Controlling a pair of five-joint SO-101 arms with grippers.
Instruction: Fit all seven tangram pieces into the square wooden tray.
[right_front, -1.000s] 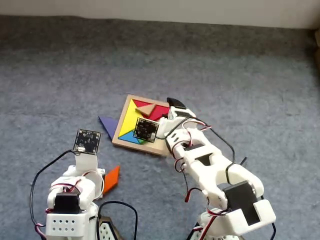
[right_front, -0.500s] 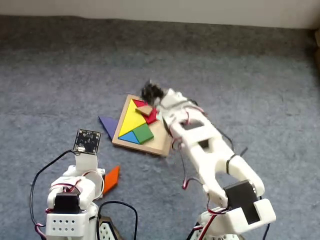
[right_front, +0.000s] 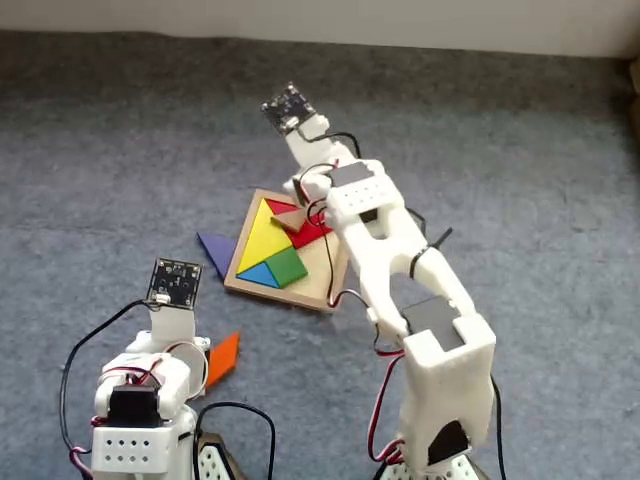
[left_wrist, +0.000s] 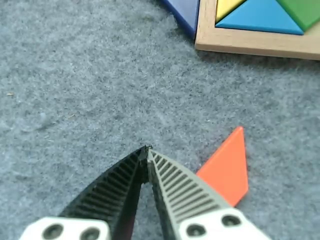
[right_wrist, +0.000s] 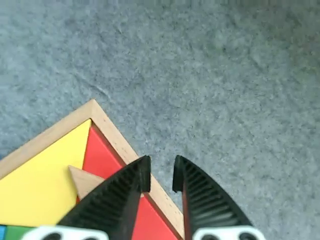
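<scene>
1. The right gripper (right_wrist: 161, 175) has its jaws a narrow gap apart and empty. It hangs over the far corner of the tray (right_wrist: 118, 139), probably to line up on the tan triangle (right_wrist: 86, 181), which lies skewed across the red piece (right_wrist: 102, 157).
2. The left gripper (left_wrist: 146, 152) has its jaws closed tip to tip on nothing. It sits low beside the orange piece (left_wrist: 227, 167), likely its next pick.
3. The purple piece (right_front: 215, 250) waits just left of the tray, whose right side is bare wood.
</scene>
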